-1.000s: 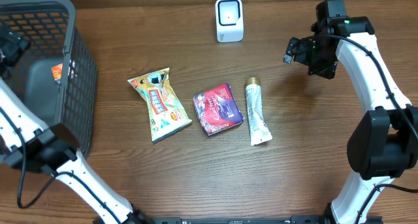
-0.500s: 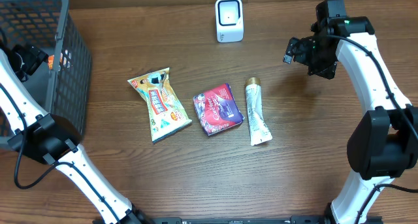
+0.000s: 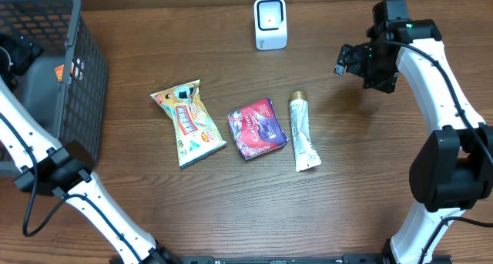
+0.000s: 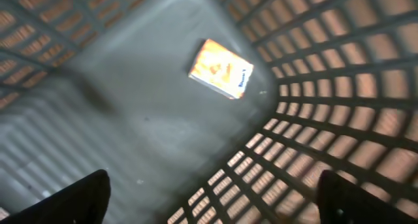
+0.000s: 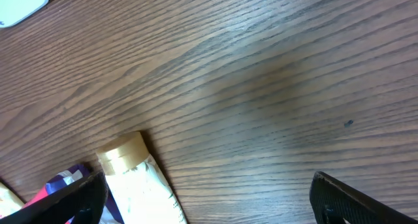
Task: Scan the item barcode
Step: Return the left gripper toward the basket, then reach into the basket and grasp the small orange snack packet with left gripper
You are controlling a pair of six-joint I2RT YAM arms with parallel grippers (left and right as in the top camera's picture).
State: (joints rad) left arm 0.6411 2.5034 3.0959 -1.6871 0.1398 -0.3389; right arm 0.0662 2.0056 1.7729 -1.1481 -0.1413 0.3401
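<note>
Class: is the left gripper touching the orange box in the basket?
Apart. Left wrist view: the orange box lies on the basket floor, bare floor separating it from the open left gripper.

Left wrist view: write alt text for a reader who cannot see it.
A small orange box lies on the grey floor of a plastic mesh basket, seen from above and slightly blurred. The left arm's two dark fingers show at the bottom corners, wide apart and empty.

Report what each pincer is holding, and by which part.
Nothing. The left pincer is open over the basket, the box lying loose inside; the right pincer is open above the table.
</note>
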